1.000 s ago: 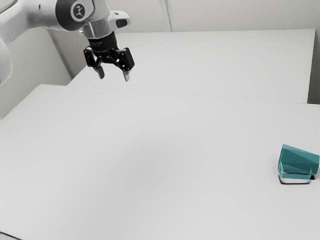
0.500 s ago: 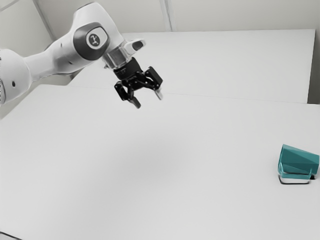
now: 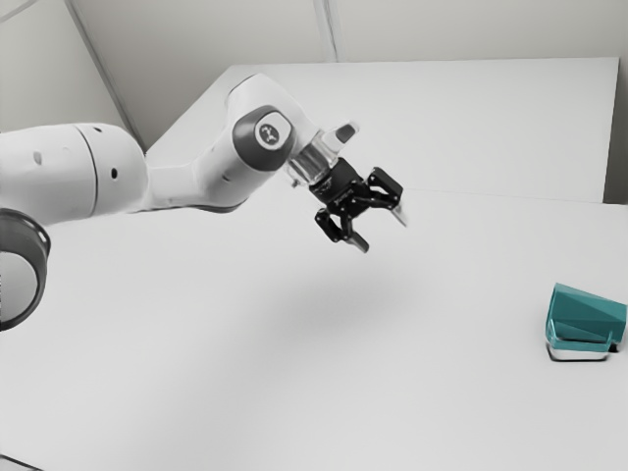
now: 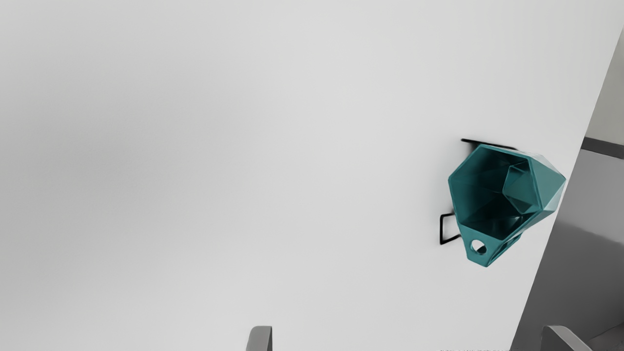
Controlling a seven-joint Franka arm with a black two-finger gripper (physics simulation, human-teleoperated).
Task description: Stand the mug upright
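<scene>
Teal mug (image 3: 586, 319), faceted sides, lying tipped over on the white table (image 3: 245, 343), at the exterior view's right. Not upright. Mouth faces roughly toward the gripper (image 3: 383, 232); wrist view looks right into it, inner base visible. Handle (image 4: 478, 246) sticks out from the side by the rim, round hole through it. Thin black lines (image 4: 487, 143) on the table around the mug, can't tell if shadow or something else. Mug sits near a table edge, grey floor (image 4: 551, 292) past it.

Gripper: black, fingers spread wide, up above the table, tilted, tips angled down and toward the exterior view's right. Well apart from the mug. White arm (image 3: 108, 172) comes in from the exterior view's left, bent at the joints. Pale wall (image 3: 49, 69) behind, plus a short dark line (image 3: 20, 463) at the near left corner of the exterior view.
</scene>
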